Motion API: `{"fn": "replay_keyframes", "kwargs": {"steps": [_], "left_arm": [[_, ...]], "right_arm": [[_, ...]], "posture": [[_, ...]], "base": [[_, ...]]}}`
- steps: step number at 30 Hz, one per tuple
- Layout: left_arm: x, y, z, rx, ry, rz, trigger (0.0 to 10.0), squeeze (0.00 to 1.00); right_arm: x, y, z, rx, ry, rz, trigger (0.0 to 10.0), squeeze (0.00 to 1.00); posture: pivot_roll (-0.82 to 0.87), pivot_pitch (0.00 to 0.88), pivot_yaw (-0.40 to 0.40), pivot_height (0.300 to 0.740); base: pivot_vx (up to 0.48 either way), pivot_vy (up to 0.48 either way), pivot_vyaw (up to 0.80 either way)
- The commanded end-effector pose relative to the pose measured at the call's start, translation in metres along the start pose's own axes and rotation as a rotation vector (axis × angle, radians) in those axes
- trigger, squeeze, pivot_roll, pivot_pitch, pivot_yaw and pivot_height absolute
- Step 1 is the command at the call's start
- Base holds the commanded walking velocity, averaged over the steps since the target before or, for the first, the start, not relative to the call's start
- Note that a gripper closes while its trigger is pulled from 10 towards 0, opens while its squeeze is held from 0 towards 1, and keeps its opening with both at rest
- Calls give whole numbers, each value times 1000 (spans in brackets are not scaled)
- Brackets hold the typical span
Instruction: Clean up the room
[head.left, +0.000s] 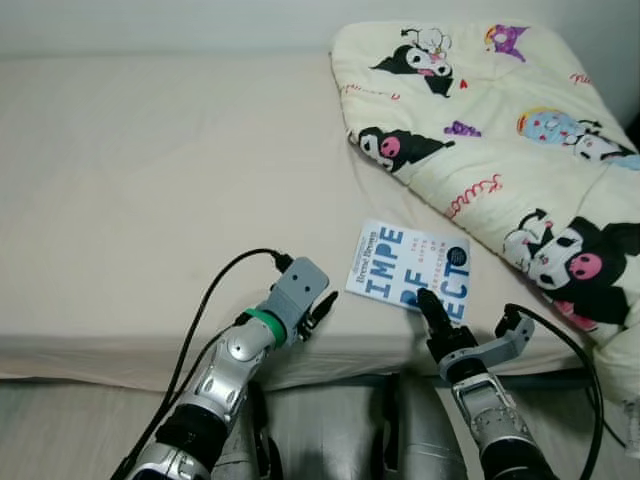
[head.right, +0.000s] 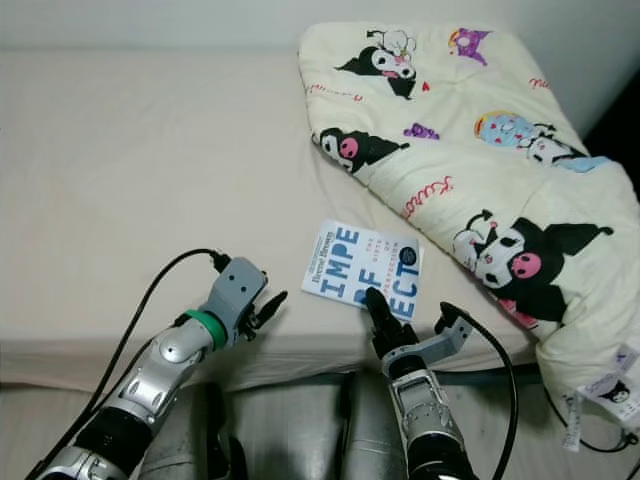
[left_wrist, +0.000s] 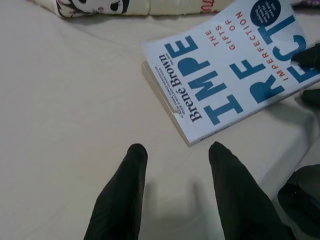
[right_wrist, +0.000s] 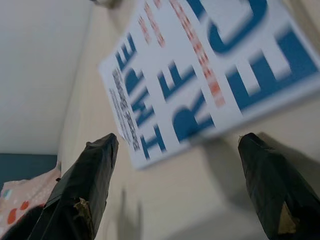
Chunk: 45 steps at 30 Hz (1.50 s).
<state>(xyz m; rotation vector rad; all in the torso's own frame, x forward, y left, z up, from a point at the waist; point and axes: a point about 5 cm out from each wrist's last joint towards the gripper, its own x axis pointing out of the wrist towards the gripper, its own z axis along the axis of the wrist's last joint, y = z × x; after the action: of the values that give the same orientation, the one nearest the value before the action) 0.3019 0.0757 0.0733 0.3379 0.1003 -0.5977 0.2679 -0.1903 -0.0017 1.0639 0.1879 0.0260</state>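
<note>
Head views: the book (head.left: 408, 267), white cover with blue lettering, lies flat on the bed (head.left: 150, 180) near its front edge, just beside the cartoon-print blanket (head.left: 500, 130) but apart from it. Your right gripper (head.left: 432, 308) sits at the book's near edge, one black finger over the cover. Your left gripper (head.left: 318, 310) hovers above the sheet just left of the book, not touching it.

Left wrist view: the left gripper's fingers (left_wrist: 122, 195) are parted, nothing between them, pointing at the book's spine corner (left_wrist: 172, 107) a little ahead. You can see a dark bit of the right gripper at the far edge of the cover.

Right wrist view: the right gripper (right_wrist: 177, 165) is wide open and holds nothing; the book's near edge (right_wrist: 200, 90) sits between and just beyond the two fingers (right_wrist: 82, 185).

The step looks like picking the book up off the bed. To do it well, slide the lower right finger under the near edge, since the soft mattress lets you press down. Keep the other finger flat on the cover and close across the thickness, not the corner. Use the left gripper to stop the book sliding away toward the blanket.
</note>
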Motion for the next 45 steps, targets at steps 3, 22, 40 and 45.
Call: {"fn": "replay_keyframes", "kwargs": {"steps": [3,22,40,45], "left_arm": [[-5,-2,-7,10,32,-15,10000,0],[-27,4,-6,25,57,-16,10000,0],[-50,1,0,9,90,-15,10000,0],[-54,2,0,3,102,1,10000,0]], "right_arm": [[-9,-7,-12,35,34,-21,10000,1000],[-5,-10,20,93,-98,21,10000,0],[7,-5,77,79,-319,1,9098,0],[25,20,90,46,-294,131,8667,0]], "posture": [[23,97,97,600],[105,194,175,600],[192,288,220,600],[199,294,216,600]], "base": [[0,0,0],[0,0,0],[0,0,0],[0,0,0]]}}
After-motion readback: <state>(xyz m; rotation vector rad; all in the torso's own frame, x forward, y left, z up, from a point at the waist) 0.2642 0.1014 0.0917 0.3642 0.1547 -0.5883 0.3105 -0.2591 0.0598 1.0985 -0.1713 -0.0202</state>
